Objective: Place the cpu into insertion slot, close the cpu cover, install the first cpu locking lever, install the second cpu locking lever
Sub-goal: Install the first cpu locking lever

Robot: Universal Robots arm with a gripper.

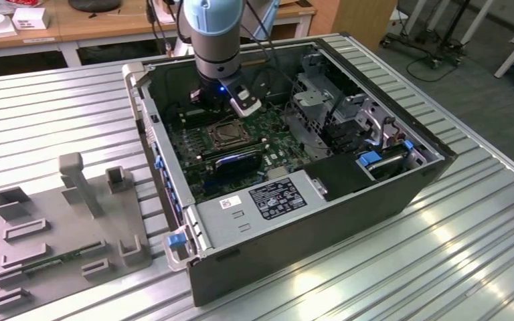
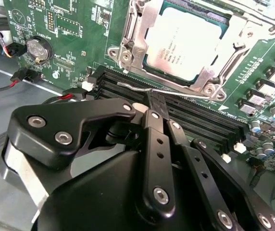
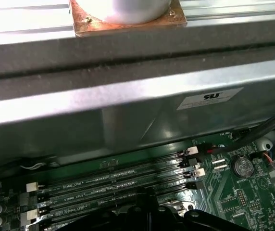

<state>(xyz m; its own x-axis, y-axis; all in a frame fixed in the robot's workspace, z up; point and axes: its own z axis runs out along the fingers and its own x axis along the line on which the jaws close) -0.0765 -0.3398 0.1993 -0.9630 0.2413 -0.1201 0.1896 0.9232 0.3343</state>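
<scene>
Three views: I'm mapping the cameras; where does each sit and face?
Exterior view: off the arm, looking down into the open black computer case; the blue arm shows.
Second wrist view: on the arm, looking past the black end effector at the silvery square cpu.
First wrist view: on the arm, facing the case's grey metal wall.
Both wrist views share the end effector and long black memory slots.

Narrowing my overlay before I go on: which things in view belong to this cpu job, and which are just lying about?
Job: cpu, seated under the lowered cpu cover; locking lever; pincer right beside that lever.
Lying about: memory slots; coin battery; power supply; grey fixture tray.
</scene>
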